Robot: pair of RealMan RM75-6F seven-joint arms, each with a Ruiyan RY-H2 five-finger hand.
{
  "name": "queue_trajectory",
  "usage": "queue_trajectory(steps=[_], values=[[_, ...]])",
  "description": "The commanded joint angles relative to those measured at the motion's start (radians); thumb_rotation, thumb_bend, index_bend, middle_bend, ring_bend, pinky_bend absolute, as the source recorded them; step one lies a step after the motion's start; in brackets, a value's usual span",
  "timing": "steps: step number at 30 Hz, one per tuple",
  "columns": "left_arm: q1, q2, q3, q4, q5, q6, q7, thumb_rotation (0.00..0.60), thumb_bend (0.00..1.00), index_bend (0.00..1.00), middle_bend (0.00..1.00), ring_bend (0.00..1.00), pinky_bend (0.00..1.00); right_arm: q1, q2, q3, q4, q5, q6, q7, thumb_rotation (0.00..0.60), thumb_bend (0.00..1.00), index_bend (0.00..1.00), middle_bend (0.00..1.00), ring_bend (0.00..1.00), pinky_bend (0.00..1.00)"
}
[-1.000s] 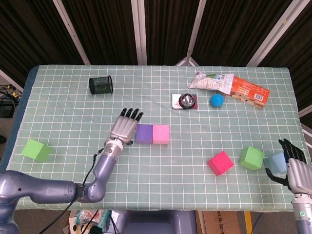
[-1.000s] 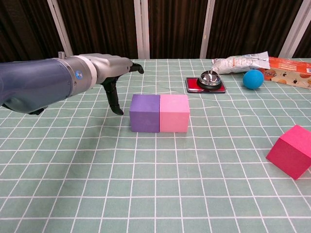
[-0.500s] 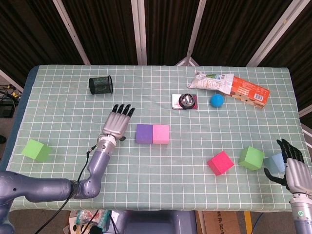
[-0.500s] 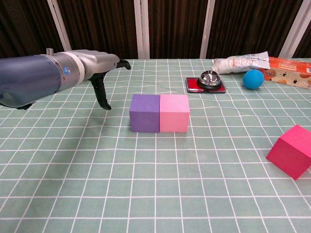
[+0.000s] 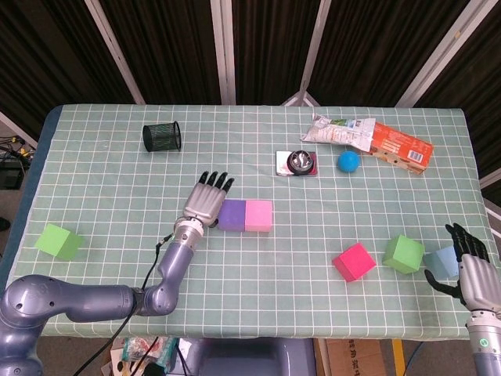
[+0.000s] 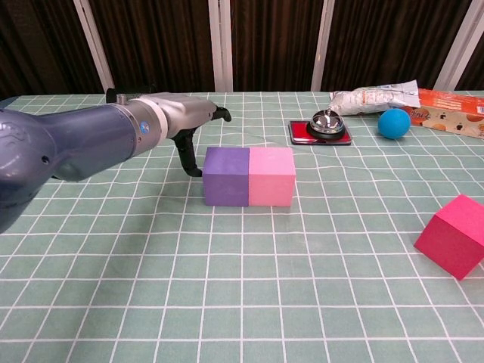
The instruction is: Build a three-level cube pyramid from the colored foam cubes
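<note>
I'm hovering my left hand, fingers apart and holding nothing, just beside the purple cube, which is touching the pink cube. A careless nudge risks shoving both out of line.

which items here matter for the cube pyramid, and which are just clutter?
For the job:
purple cube
pink cube
magenta cube
green cube, left
green cube, right
light blue cube

Lying about:
mesh cup
bell
blue ball
snack packets
</note>
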Motion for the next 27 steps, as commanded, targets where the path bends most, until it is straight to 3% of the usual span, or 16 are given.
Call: queue_trajectory(steps=[1,16,20,27], values=[[-0.005,-0.009,0.001,0.011,-0.001,-0.003,0.005,0.600,0.31,0.00,0.00,0.00,0.00,-0.001,0.003,0.001,-0.001,0.002,0.000,0.004,0.600,0.32,0.00,0.00,0.00,0.00],[0.003,-0.003,0.008,-0.003,-0.008,-0.003,0.012,0.600,0.31,0.00,0.00,0.00,0.00,-0.003,0.010,0.000,-0.005,0.006,-0.006,0.013,0.600,0.32,0.00,0.00,0.00,0.00],[0.031,0.040,0.029,-0.070,0.026,0.032,0.005,0.600,0.31,0.00,0.00,0.00,0.00,-0.003,0.014,0.000,-0.005,0.010,-0.009,0.011,0.600,0.32,0.00,0.00,0.00,0.00],[0.136,0.165,0.073,-0.266,0.187,0.173,-0.083,0.600,0.31,0.00,0.00,0.00,0.00,-0.003,0.016,-0.002,-0.007,0.010,-0.010,0.003,0.600,0.32,0.00,0.00,0.00,0.00]])
